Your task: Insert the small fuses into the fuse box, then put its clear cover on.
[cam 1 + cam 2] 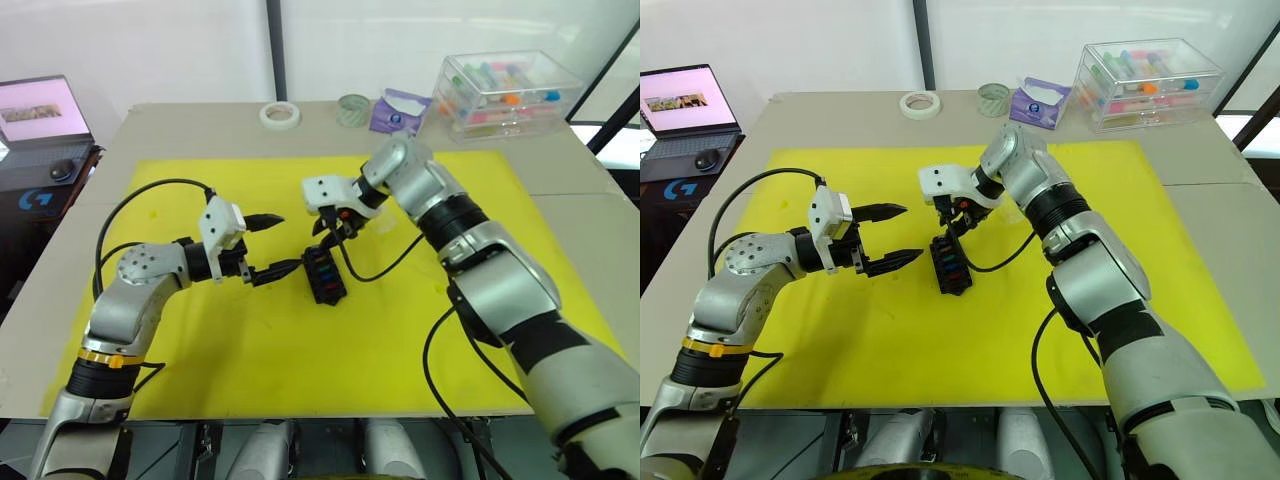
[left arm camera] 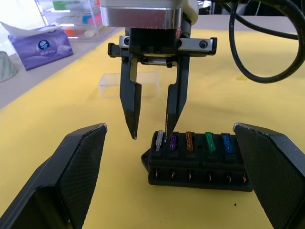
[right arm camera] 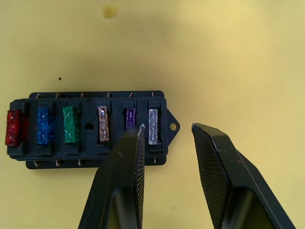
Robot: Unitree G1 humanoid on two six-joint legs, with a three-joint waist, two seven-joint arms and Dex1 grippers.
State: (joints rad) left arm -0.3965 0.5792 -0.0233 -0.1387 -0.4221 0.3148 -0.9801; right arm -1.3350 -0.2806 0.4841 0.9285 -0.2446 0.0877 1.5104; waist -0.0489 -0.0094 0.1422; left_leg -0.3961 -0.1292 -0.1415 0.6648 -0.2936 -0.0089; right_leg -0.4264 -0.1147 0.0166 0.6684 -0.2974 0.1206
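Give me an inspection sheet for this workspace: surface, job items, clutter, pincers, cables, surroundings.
Surface: yellow mat on a grey table.
Job's things: fuse box on the mat, six small fuses seated in a row (red, blue, green, amber, purple, clear); clear cover lies apart on the mat, not fitted.
Clutter: tape roll, greenish roll, tissue pack, clear box of coloured tubes along the far edge.
Pincers: left pincer open beside the box; right pincer open over the clear-fuse end.
Cables: black cables loop off both wrists.
Surroundings: laptop and mouse at left.
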